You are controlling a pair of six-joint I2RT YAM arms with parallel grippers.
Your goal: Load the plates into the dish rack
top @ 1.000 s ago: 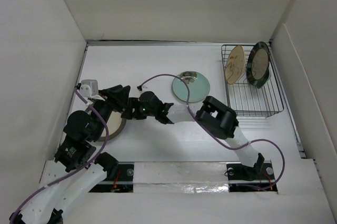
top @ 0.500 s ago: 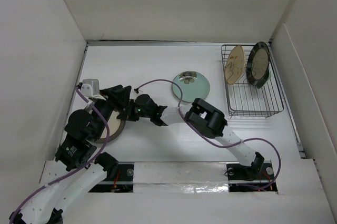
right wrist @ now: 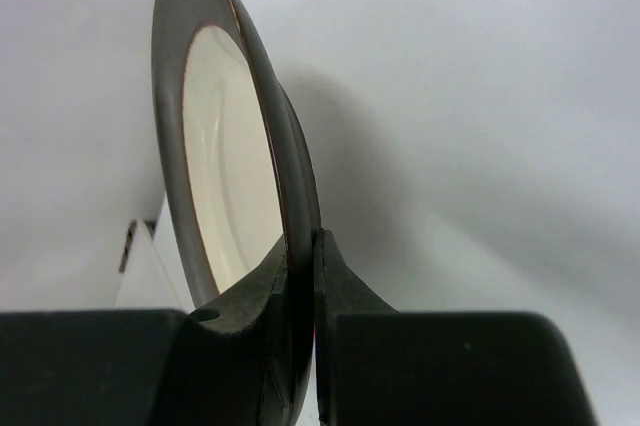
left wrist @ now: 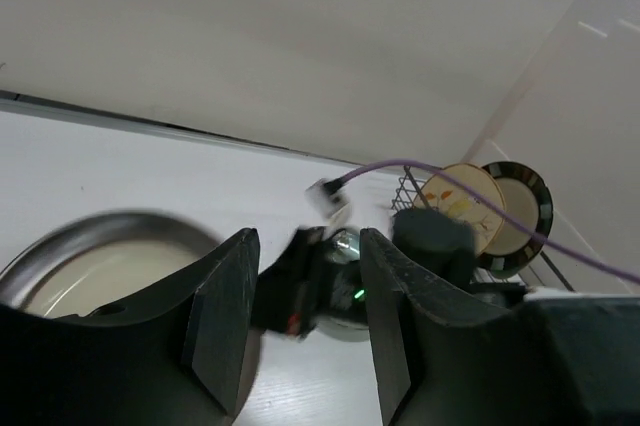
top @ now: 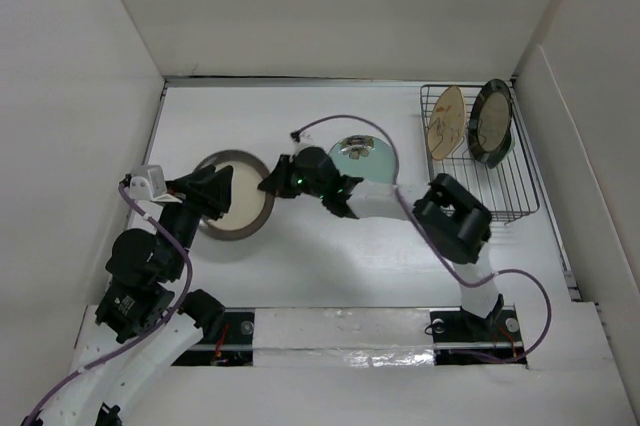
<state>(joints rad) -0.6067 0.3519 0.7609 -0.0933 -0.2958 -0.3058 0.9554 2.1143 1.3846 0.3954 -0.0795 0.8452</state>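
Two plates (top: 445, 122) are stood in the rack (top: 486, 215); a teal plate (top: 366, 158) is not yet loaded. A cream plate (top: 236, 214) is pinched at its rim by the right gripper (top: 272, 178); the left gripper (top: 210, 191) is spread, empty.

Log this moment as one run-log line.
right hand: shut on grey-rimmed plate rim | left hand: open, empty | dish rack: tan plate, dark-rimmed plate upright | teal plate: not racked
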